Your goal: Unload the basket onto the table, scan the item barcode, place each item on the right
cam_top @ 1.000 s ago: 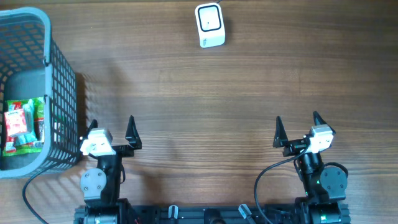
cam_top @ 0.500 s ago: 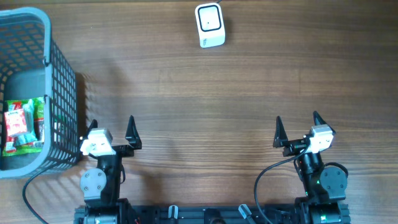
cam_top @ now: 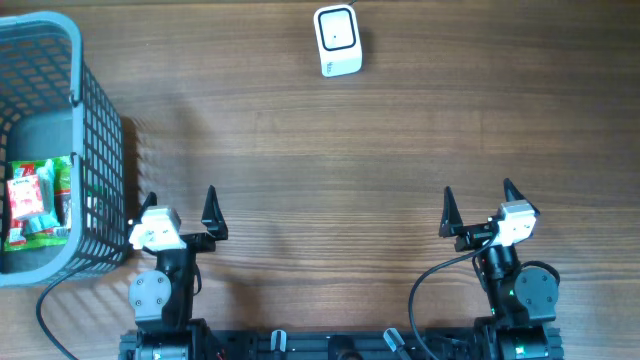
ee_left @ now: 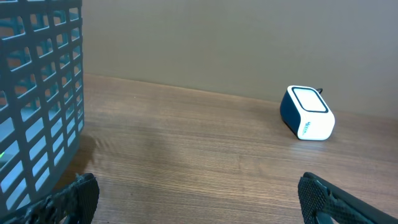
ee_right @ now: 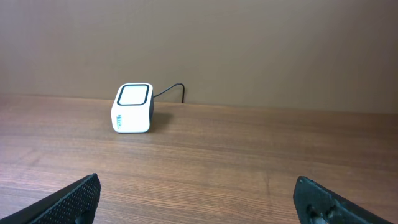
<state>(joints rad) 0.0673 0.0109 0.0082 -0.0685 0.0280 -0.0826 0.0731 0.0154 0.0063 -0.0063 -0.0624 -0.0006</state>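
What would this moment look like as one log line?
stage: nothing picked yet | left end effector: open, empty | right end effector: open, empty | items: in basket | scanner: untouched

A staged shop checkout, probably in a lab, is being suggested: a white barcode scanner [cam_top: 337, 40] is being kept on a wooden table [cam_top: 320, 170], packaged goods [cam_top: 30, 200] are being held in a grey shopping basket [cam_top: 100, 150], and a plain beige wall [ee_right: 249, 43] is being shown behind.
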